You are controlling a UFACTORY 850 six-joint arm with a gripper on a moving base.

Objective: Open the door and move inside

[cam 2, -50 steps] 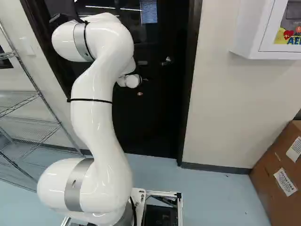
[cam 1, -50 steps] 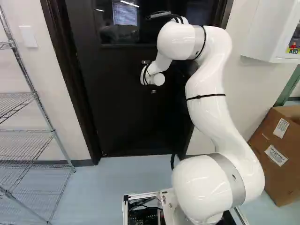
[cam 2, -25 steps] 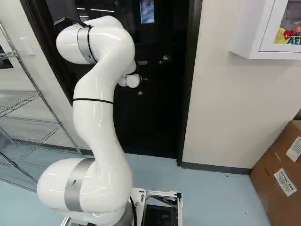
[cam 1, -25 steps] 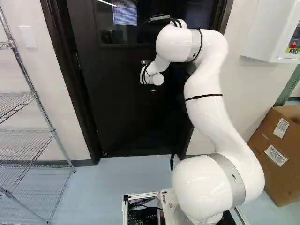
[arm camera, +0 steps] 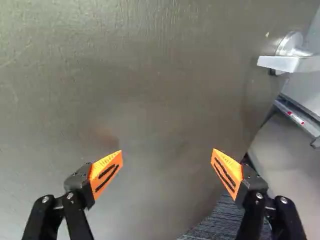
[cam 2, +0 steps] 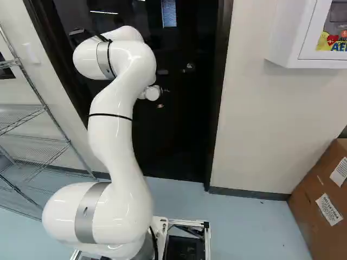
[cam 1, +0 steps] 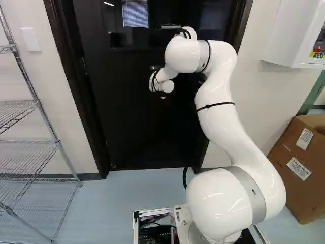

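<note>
Wrist view shows the jaws standing wide apart, orange pads [arm camera: 105, 172] facing. Twelve o'clock from them spreads the door [arm camera: 150, 75]; its silver handle [arm camera: 286, 63] sits toward two. In the left base view, wire shelving [cam 1: 28, 142] stands at nine from the white arm [cam 1: 218, 117].

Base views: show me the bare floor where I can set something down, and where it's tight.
Bare floor shows between the wire shelf and the base's frame, and again between that frame and the cardboard box. It's crowded above the base, where the arm rises and reaches toward the door.
</note>
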